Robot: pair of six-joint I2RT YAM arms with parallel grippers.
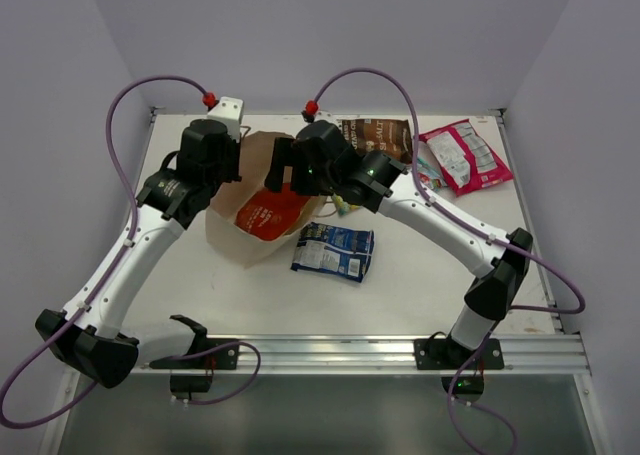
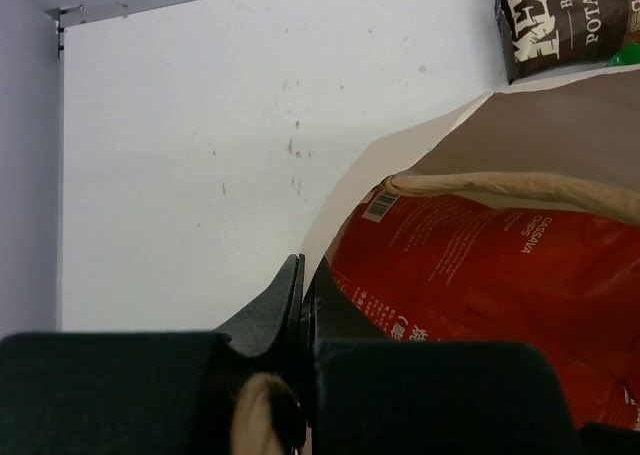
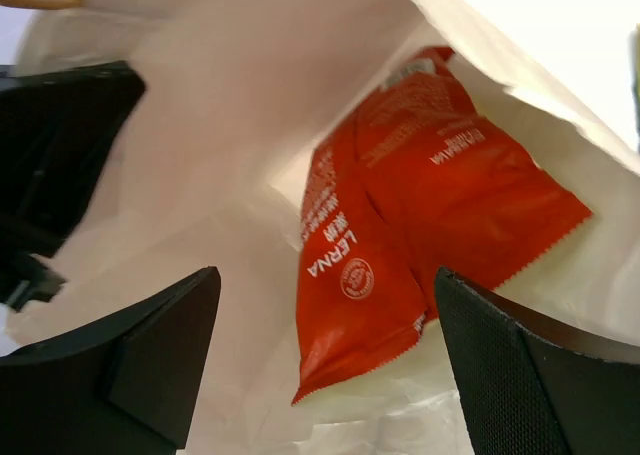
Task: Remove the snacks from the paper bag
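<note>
Several packets (image 1: 334,250) dot the white table (image 1: 430,275), lilac walls (image 1: 300,35) around; left gripper (image 2: 302,285) pinches the paper bag (image 2: 350,190), right gripper (image 3: 328,275) gapes.

Paper bag (image 1: 225,227): one. Packets clearly seen: four: orange-red (image 1: 268,215), blue-and-white (image 1: 333,250), dark brown (image 1: 375,135), pink-and-white (image 1: 465,155).

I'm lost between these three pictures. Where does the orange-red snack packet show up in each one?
Top external: the orange-red packet is left of centre, lying inside the open paper bag.
Left wrist: the packet fills the lower right, just inside the bag's rim.
Right wrist: the packet is at the centre, deep in the bag.
Shared landmark: the paper bag around the packet shows in all three views.
</note>
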